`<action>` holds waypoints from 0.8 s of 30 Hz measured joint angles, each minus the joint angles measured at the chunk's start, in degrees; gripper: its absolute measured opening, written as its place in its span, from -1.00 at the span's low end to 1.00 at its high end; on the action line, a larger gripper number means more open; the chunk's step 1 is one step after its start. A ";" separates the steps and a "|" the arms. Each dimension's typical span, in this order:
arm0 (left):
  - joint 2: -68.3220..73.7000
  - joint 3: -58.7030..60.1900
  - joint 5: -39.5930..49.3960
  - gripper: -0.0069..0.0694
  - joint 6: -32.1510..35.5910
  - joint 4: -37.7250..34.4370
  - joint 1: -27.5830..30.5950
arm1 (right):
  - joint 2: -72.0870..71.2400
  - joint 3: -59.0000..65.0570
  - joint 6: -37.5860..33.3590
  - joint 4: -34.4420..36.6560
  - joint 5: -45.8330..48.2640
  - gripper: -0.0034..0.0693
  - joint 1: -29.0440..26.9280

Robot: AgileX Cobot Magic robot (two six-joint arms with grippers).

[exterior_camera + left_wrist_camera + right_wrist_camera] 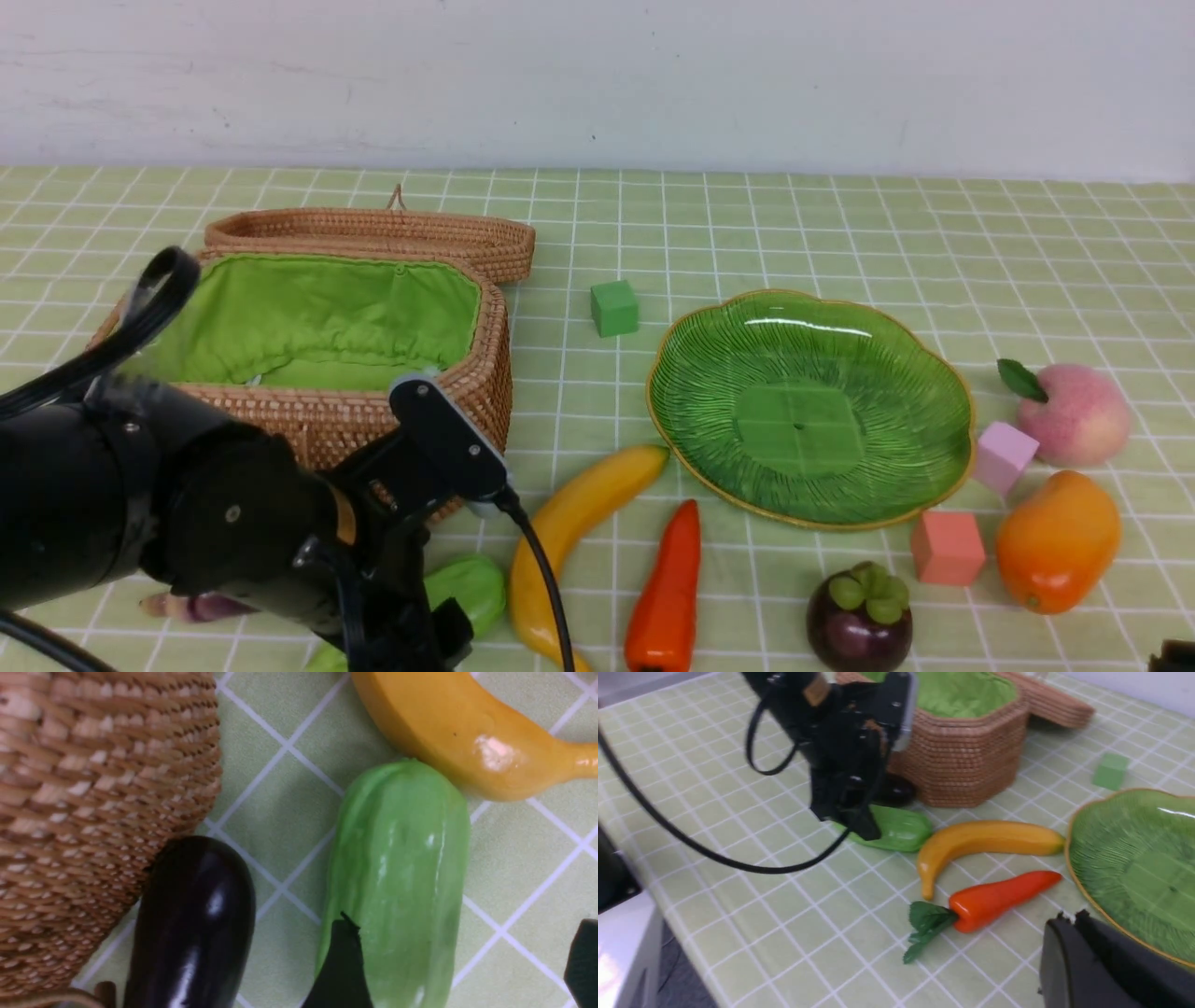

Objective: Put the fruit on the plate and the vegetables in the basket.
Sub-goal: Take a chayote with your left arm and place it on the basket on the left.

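**Left gripper** (465, 933), jaws spread wide, hung low over the gourd (397, 882). One fingertip (343, 956) overlapped the gourd's flank, and the other stood well clear on the far side. The gourd lay on the checked cloth (289, 812), its end at or almost at the banana (458, 732). The eggplant (196, 924) lay just beside it, close against the basket (93, 788) wall.

**Right gripper** (1083, 952), fingers pressed together, moved near the plate (1134, 858).

The plate held no fruit. The pepper (667, 593), peach (1074, 415), mango (1060, 541) and mangosteen (859, 621) all lay on the cloth.

**Probable hazards:** The off-centre straddle could land the near finger on top of the gourd, rolling it aside. The gourd's glossy skin could slip as the jaws closed. A shoved gourd could disturb the banana.
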 joint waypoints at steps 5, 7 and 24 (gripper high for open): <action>0.00 0.00 -1.26 0.70 0.00 1.03 0.00 | 3.12 -4.95 0.31 -0.16 3.12 -0.85 0.00; 0.00 0.00 -2.11 0.70 0.00 1.25 0.00 | 4.17 -5.85 1.18 -0.33 4.10 -0.84 0.00; 4.19 0.00 -4.49 0.70 0.04 2.63 0.00 | 4.56 -6.04 1.75 -1.01 7.19 -0.82 0.00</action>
